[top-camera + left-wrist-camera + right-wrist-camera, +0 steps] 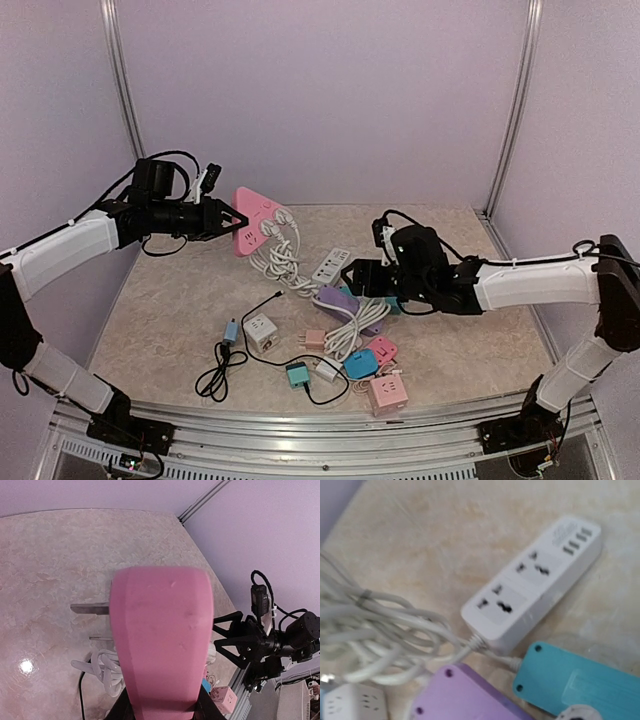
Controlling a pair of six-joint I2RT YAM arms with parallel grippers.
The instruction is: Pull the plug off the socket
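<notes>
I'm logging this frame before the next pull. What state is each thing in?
Left hand: shut on the pink power strip.
Pink power strip: lifted, tilted.
White plug: seated in the pink strip as far as visible, cable hanging.
Right hand: open, empty.
White power strip: lying flat, sockets empty.
Teal strip: lying underside up.

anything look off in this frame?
The pink power strip is off the table, tilted in mid-air in the left gripper. White plugs are still seated, and their cords trail down to the tangled strips below.
</notes>
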